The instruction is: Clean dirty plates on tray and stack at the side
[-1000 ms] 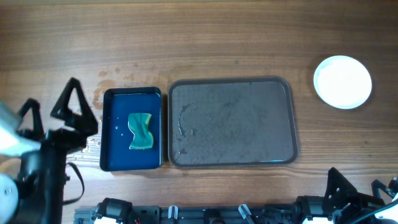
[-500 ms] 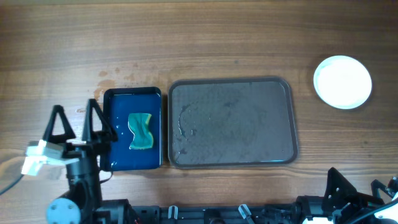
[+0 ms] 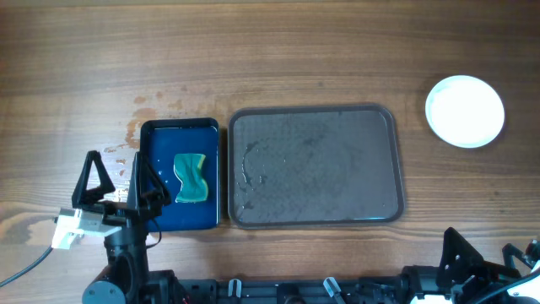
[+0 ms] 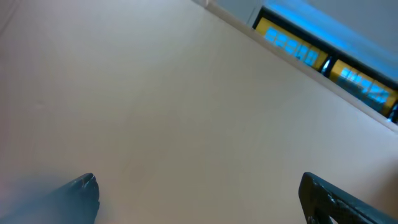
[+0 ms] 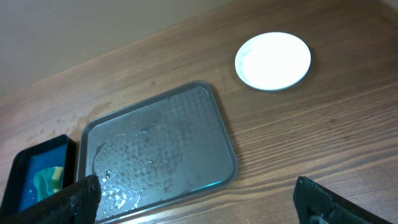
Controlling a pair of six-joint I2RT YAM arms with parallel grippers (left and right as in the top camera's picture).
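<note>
Status: the tray [image 3: 384, 169] is seen at frame centre with no plates on it. Only a film of water [image 3: 247, 165] and some droplets are visible, mostly on its left half.

The plates [image 3: 465, 111] are seen as one white disc at the upper right of the overhead view, well apart from the tray. No green marks are visible on top. The count in the stack cannot be told from above. Cleaning is judged still to come.

The blue basin [image 3: 207, 143] is set just beside the tray's left edge, presumably so the wiping tool is kept within short reach. A teal sponge [image 3: 191, 177] is lying crumpled inside it, and the basin floor looks wet.

The left pincer [image 3: 112, 165] is held at lower left, next to the basin's left rim, with fingers spread wide and nothing gripped. A blank pale surface and some yellow-framed windows are shown by its wrist camera.

The right pincer [image 5: 196, 183] is held at the lower right edge of the overhead view, fingers spread and nothing between them. Only the right one is judged parked, out of the way of the desk [image 3: 337, 51].
</note>
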